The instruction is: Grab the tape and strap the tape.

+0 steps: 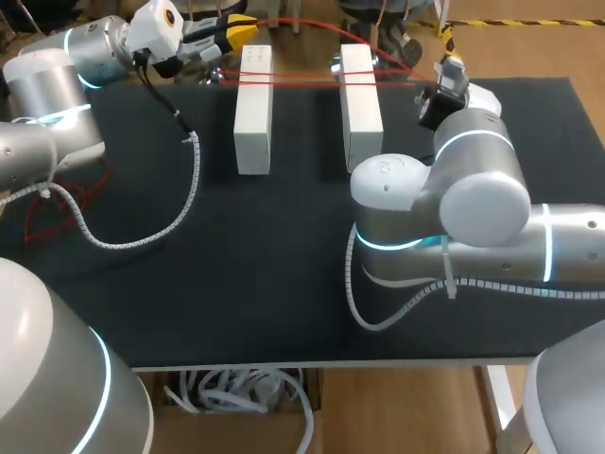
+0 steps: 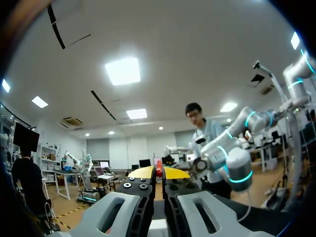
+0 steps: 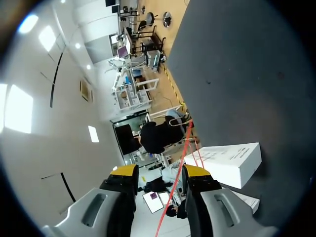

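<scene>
across the far ends of the two white blocks (image 1: 253, 123) runs the red tape (image 1: 302, 74), so looks mid-strap. left hand (image 2: 158, 173) pinches one end; right hand (image 3: 160, 173) gapes loosely around it, probably needs to clamp and pull next.

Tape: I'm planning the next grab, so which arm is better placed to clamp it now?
Right. The right fingers straddle the tape, open, beside a white block; the left fingers are shut on its far end.

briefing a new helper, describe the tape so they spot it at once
On the black table, two white blocks stand side by side near the far edge. The tape is the thin red strand stretched across both, the only red thing crossing them.
</scene>
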Controlling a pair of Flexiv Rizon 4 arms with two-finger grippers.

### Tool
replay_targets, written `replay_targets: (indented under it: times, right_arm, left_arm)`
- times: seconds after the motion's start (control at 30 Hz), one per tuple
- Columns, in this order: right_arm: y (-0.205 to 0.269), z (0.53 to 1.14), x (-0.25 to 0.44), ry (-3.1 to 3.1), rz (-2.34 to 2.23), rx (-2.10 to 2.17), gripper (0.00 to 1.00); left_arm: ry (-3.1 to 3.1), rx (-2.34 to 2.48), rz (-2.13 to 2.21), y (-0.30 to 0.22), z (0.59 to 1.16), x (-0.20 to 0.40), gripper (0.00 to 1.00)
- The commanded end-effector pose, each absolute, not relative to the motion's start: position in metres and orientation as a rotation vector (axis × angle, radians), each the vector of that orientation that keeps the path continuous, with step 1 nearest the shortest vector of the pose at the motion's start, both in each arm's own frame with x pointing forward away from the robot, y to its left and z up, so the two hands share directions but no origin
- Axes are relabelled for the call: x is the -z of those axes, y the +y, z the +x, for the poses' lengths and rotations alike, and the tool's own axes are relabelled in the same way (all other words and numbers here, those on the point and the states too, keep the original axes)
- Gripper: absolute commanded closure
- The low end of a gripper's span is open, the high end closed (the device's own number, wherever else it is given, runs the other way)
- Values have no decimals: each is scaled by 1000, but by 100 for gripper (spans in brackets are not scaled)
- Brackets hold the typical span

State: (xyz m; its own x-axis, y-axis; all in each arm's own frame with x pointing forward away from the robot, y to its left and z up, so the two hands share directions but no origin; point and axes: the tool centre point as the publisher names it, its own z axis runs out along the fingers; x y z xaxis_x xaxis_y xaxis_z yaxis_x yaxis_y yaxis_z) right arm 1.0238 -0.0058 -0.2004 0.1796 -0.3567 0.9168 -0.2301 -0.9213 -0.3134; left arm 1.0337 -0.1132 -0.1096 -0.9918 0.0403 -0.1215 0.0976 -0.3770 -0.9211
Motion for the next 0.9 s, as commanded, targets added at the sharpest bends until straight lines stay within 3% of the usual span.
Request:
replay_targets:
  times: [0.03,0.6,0.83,0.9]
  right_arm:
    - [-6,1022,198,577,-2344,1851,62]
    - [-6,1020,199,559,-2354,1852,67]
    - [-5,1020,199,543,-2365,1848,85]
    - [-4,1020,199,539,-2368,1846,100]
  left_arm:
    - [1732,2574,196,-113,1035,111,100]
    - [1732,2574,196,-113,1035,111,100]
    - [1732,2574,196,-113,1035,111,100]
    - [1732,2574,196,-113,1035,111,100]
